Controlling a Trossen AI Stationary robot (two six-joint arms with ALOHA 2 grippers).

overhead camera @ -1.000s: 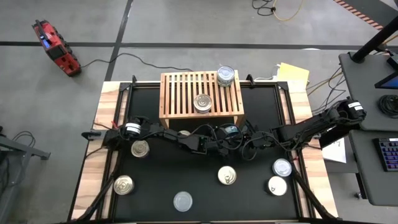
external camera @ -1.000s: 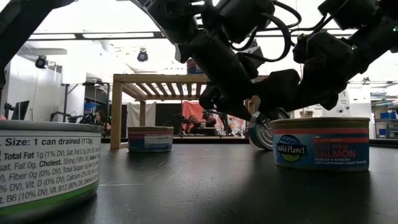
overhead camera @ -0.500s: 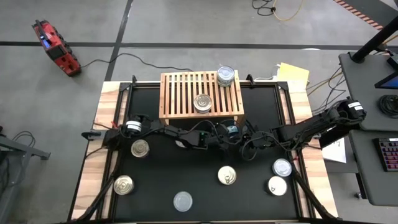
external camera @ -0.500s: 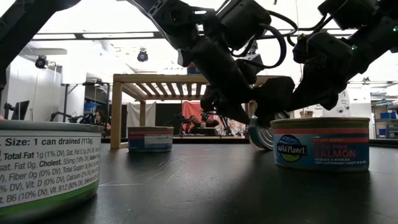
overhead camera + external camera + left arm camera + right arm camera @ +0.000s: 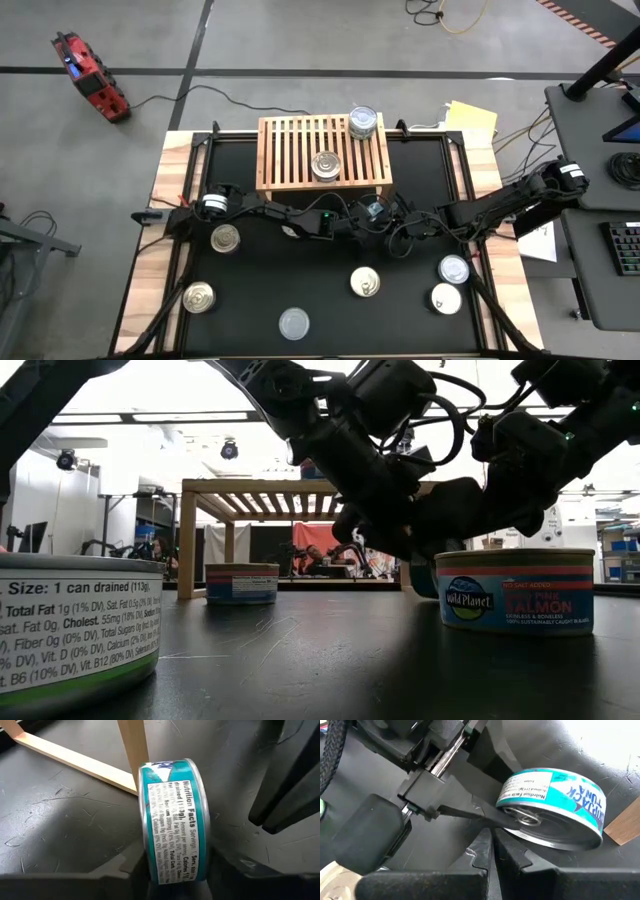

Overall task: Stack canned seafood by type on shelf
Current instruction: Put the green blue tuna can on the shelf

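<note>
Near the shelf's front right leg, high view: both grippers meet over one teal tuna can [image 5: 374, 209], at about 5 o'clock from the shelf [image 5: 290, 140].
Can attitude: tipped up on its edge; label band faces the left wrist camera, round faces turned sideways [image 5: 172, 820].
Can axis: lies roughly across the left fingers, so the two flat faces meet the pads.
Left gripper [image 5: 175, 870]: nearer arm, reaching in from 9 o'clock; fingers sit either side of the can, touching or just off its faces; a firm clamp cannot be told.
Right gripper [image 5: 490, 847]: reaching in from 3 o'clock, fingers pressed together, tips a little off the can, not touching it.
Shelf load: two cans on the slats, one mid-front [image 5: 324, 165], one at the back right corner [image 5: 362, 122].
Loose cans: six more spread over the black mat.
Judgement: lift depends on the left fingers seating on the faces.
</note>
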